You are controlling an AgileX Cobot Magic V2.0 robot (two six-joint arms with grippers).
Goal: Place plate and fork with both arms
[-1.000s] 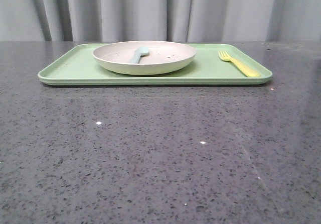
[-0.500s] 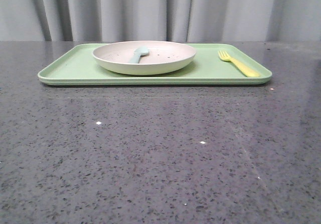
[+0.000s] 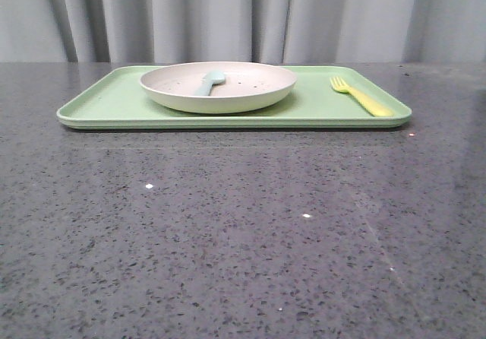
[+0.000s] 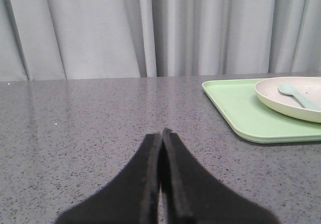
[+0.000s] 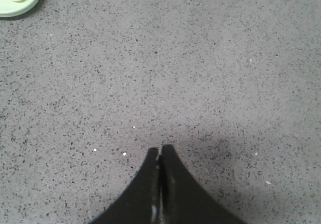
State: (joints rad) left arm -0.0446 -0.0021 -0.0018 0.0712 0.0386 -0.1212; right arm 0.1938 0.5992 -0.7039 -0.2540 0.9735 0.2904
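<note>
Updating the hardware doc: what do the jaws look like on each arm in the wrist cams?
Both look alike. The left gripper and the right gripper each show two matte black jaws, broad at the base and curving to narrow tips, with flat inner faces. No markings, cables or sleeves are visible. The arms themselves are outside every view, including the front view.

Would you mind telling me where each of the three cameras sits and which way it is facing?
Front view: low, looking forward over the table at the tray, plate, spoon and fork; no robot parts show.
Left wrist view: low, facing the curtain across the table; the left gripper, shut, shows.
Right wrist view: looking down at the table; the right gripper, shut, shows.
Front and left wrist views share tray, plate and spoon.
</note>
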